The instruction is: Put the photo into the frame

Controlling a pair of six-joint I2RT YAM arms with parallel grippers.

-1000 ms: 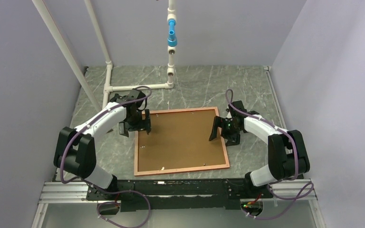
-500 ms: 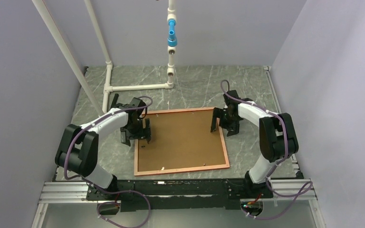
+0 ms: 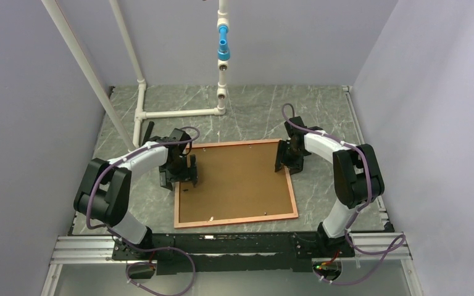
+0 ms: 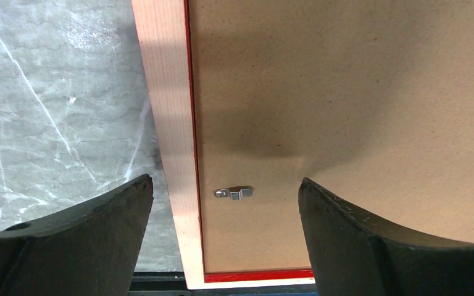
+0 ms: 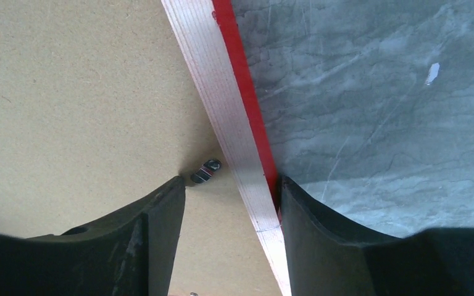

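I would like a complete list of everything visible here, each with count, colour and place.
frame: one, pale wood back up, red edge, lying flat, centre
backing board: one, brown, inside the frame
metal clips: at least two, silver, on the board's side edges
table: one, grey marble, under everything
pipes: several, white, far left side
blue fitting: one, on the far upright pipe
rail: one, silver, near edge
arms: two, white and black, beside the frame
left pincer: black, open, astride the frame's left border
right pincer: black, open, astride the frame's right border
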